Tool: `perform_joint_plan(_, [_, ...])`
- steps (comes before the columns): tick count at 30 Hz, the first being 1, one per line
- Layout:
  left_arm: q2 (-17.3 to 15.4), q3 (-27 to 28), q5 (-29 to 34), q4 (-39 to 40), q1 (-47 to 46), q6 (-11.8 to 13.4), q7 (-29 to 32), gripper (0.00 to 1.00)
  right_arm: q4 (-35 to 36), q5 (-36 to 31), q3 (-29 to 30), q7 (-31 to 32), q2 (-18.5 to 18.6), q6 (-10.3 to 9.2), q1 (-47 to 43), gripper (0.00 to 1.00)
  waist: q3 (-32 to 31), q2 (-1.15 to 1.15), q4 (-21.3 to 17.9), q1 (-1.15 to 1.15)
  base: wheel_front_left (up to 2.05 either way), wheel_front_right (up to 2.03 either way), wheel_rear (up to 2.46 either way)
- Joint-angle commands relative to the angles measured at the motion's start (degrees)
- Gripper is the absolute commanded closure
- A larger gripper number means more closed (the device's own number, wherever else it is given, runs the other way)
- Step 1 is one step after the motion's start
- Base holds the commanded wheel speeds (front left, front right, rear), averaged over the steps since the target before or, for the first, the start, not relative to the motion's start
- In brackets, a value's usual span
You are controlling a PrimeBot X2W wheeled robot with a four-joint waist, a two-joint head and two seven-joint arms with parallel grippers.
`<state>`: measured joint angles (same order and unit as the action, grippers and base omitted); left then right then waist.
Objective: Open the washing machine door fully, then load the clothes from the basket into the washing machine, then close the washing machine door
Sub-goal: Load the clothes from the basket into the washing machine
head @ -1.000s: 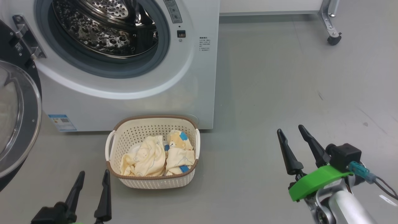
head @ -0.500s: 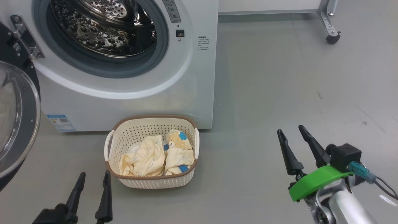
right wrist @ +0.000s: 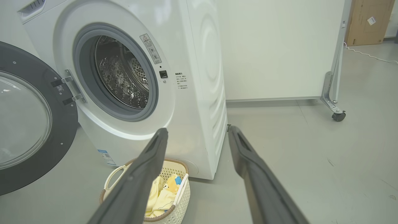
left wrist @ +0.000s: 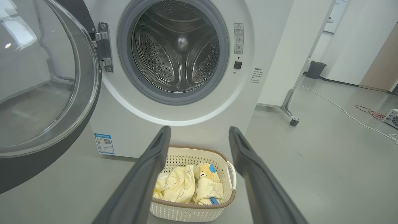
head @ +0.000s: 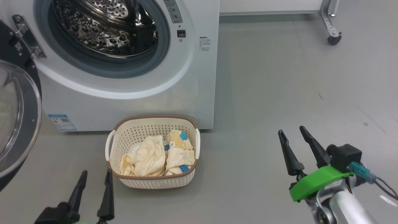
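The likeliest fault from here is a poor pinch. The clothes (head: 146,158) lie as 2 loose, soft bundles side by side in the basket (head: 155,182), so closing fingers may take only a fold, and the garment could slip out onto the floor beside the basket. A descent too close to the perforated wall could catch the brown rim instead, and the light basket would probably drag or tip. The washing machine door (head: 15,115) hangs wide open well to the left of the basket, so a broad swing of the left arm could knock it partway shut. A garment left draped over the grey seal above the basket would later jam the door.

The basket stands on the floor against the foot of the washing machine (head: 124,105), directly below the open drum (head: 102,28), with all the clothes inside it. The left gripper (head: 96,171) is empty with its 2 fingers apart, just off the basket's near left corner. In the left wrist view the clothes sit between those fingers. The right gripper (head: 291,129) is also empty and spread, well to the right of the basket.
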<state>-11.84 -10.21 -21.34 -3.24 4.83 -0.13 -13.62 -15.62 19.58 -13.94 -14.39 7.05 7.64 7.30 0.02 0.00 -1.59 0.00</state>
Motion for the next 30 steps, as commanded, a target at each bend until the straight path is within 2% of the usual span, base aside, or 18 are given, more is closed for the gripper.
perform_joint_plan(1, [-0.9,1.9,0.6,1.4,-3.1,0.4,-0.8,0.0,1.4,-0.3,-0.7,-0.6,0.4,-0.15,1.3,0.0,0.0,0.0,0.1,0.0,0.0,0.0,0.0])
perform_joint_plan(12, [-0.7,1.8,0.4,0.8,-3.4,-0.3,-1.1,0.0,1.0,-0.1,-0.8,-0.6,0.2,-0.15,1.4,0.0,-0.2,0.0,0.1,0.0,0.0,0.0,0.0])
perform_joint_plan(16, [-0.3,1.7,-1.5,1.0,-3.3,-1.9,-1.2,0.0,0.9,-0.1,-0.9,-0.6,0.1,-0.15,1.5,0.0,-0.1,0.0,0.1,0.0,0.09,-0.09,0.0])
perform_joint_plan(19, [-0.2,2.2,-2.4,1.2,-3.2,-2.1,-1.2,0.0,0.8,-0.1,-0.9,-0.6,0.2,-0.15,1.4,0.0,0.0,0.0,0.1,0.0,0.52,-0.52,0.0])
perform_joint_plan(27, [-0.2,2.3,-2.4,1.0,-3.2,-1.7,-1.3,0.0,0.6,-0.1,-0.9,-0.6,0.3,-0.15,1.3,0.0,0.0,0.0,0.5,0.0,1.28,-1.28,0.0])
perform_joint_plan(30, [-0.2,2.8,-1.2,1.0,-3.3,-0.5,-1.3,0.0,0.5,-0.1,-1.1,-0.6,0.3,-0.15,1.3,0.0,-0.2,0.0,0.7,0.0,1.93,-1.93,0.0])
